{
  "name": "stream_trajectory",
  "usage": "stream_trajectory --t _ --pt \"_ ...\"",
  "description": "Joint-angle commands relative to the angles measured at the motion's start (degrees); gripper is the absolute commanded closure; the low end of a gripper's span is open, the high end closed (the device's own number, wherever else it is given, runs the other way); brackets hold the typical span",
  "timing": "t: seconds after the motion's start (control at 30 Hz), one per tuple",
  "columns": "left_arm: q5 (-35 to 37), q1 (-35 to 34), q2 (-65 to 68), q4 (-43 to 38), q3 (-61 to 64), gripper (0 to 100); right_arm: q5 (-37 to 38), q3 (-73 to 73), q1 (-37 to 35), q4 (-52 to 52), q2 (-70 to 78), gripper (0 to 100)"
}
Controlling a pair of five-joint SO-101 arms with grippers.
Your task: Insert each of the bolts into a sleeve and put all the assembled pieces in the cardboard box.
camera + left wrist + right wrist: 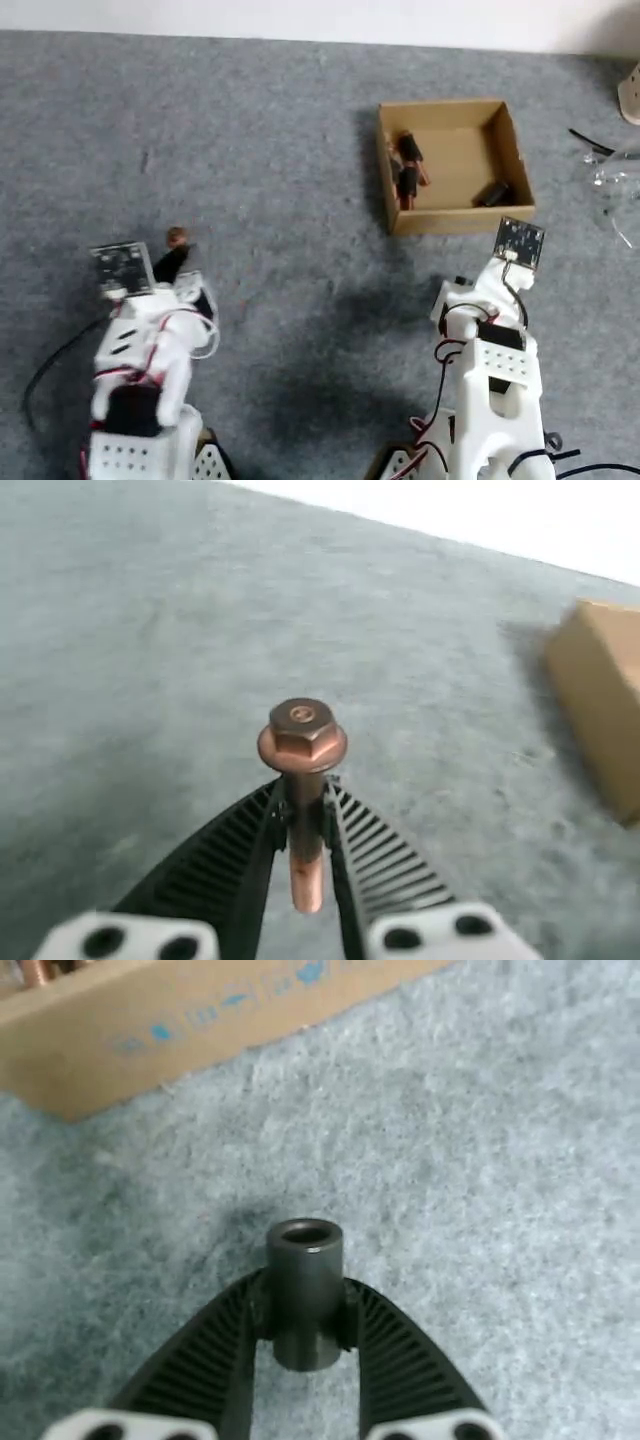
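My left gripper [303,815] is shut on a copper bolt [302,780] by its shank, hex head pointing away from the wrist; from above the bolt's head [177,237] shows at the left arm's tip. My right gripper [303,1310] is shut on a dark grey sleeve [304,1285], its open bore facing away from the wrist. It sits just in front of the cardboard box [180,1030]. The cardboard box [503,137] stands at the back right of the grey carpet and holds assembled pieces [409,168] at its left and a dark piece [495,194] at its front right.
Clear plastic items and a black cable [610,165] lie at the right edge beyond the box. The box's side [600,695] shows far off in the left wrist view. Grey carpet [270,200] stretches between the two arms and across the left half.
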Motion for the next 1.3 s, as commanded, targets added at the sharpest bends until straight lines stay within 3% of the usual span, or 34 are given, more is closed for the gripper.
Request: stream_trajectory --t 0.0,0.2,0.37,0.8,1.0,1.27 --pt "-0.44 8.84 -0.22 -19.43 6.02 99 -1.67 -0.13 -2.33 -1.71 -0.48 99.5" --pt "-0.44 10.51 -0.22 -20.31 5.76 99 -3.43 -0.13 -3.03 -1.98 -0.31 99.5" --pt "-0.53 8.40 -0.57 -9.05 5.76 99 -3.34 0.40 -7.60 -2.68 -0.04 99.5" --pt "-0.53 7.96 -0.57 -8.70 5.76 99 -3.25 9.45 -19.82 -32.48 -0.57 99.5" --pt "-0.53 6.81 -0.22 -8.70 5.76 99 -3.25 9.01 -29.32 -39.60 -0.57 99.5" --pt "-0.53 6.11 -0.48 -8.70 5.76 99 -3.25 7.60 -47.08 -50.33 -0.57 99.5"
